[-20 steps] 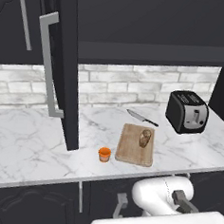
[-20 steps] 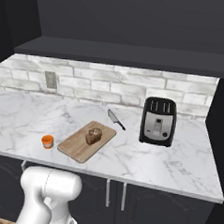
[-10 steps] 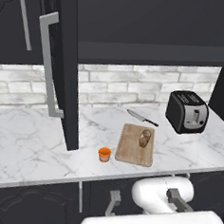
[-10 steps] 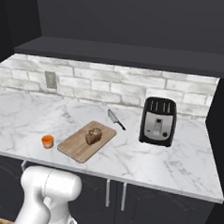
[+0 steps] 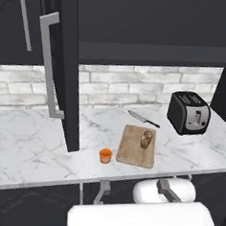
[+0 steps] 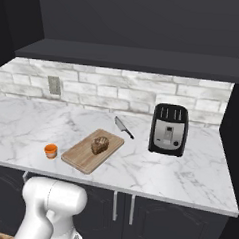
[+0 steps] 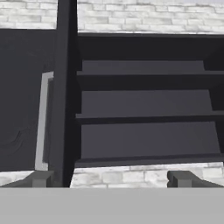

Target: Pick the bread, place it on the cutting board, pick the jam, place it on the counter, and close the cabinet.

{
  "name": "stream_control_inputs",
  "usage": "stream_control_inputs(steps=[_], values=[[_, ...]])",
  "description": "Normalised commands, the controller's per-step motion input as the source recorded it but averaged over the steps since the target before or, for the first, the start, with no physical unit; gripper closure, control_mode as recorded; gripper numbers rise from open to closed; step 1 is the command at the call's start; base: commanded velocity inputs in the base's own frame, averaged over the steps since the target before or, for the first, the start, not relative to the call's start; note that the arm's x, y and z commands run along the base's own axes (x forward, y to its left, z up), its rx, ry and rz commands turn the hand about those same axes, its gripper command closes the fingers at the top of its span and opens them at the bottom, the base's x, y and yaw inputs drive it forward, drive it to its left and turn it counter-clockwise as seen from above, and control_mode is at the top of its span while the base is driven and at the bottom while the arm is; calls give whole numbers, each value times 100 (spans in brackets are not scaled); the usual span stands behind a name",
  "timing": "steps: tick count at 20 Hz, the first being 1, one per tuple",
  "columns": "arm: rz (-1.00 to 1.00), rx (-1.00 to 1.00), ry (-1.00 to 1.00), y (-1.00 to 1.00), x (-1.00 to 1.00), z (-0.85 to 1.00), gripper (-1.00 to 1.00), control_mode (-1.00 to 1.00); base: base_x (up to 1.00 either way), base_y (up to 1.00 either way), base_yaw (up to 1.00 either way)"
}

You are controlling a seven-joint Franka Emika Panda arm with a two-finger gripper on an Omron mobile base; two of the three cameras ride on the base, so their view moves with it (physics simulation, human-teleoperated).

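Bread [image 5: 147,139] on cutting board [image 5: 137,146], jam [image 5: 105,155] beside, cabinet [image 5: 65,68] open

- In front of me runs the white marble counter [image 5: 30,147], grey-veined, backed by a pale brick wall.
- The cutting board [image 5: 137,145] lies flat on it near the front edge, with the bread [image 5: 147,139] standing on its far end.
- The jam [image 5: 105,155] sits directly on the marble, just beside the board's left side.
- A kitchen knife [image 5: 143,119] lies behind the board.
- A black toaster [image 5: 188,112] stands at my right, apart from the board.
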Motion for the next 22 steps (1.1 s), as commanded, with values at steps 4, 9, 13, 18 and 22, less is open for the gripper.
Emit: stream_control_inputs(steps=[4, 9, 13, 18, 22], values=[[-1, 0, -7, 15, 13, 0, -100, -100, 0, 0, 0], [-2, 0, -7, 13, 14, 0, -100, -100, 0, 0, 0], [-3, 0, -6, 13, 15, 0, -100, -100, 0, 0, 0], [-4, 0, -5, 13, 25, 0, -100, -100, 0, 0, 0], [-3, 0, -3, 15, 40, 0, -100, -100, 0, 0, 0]])
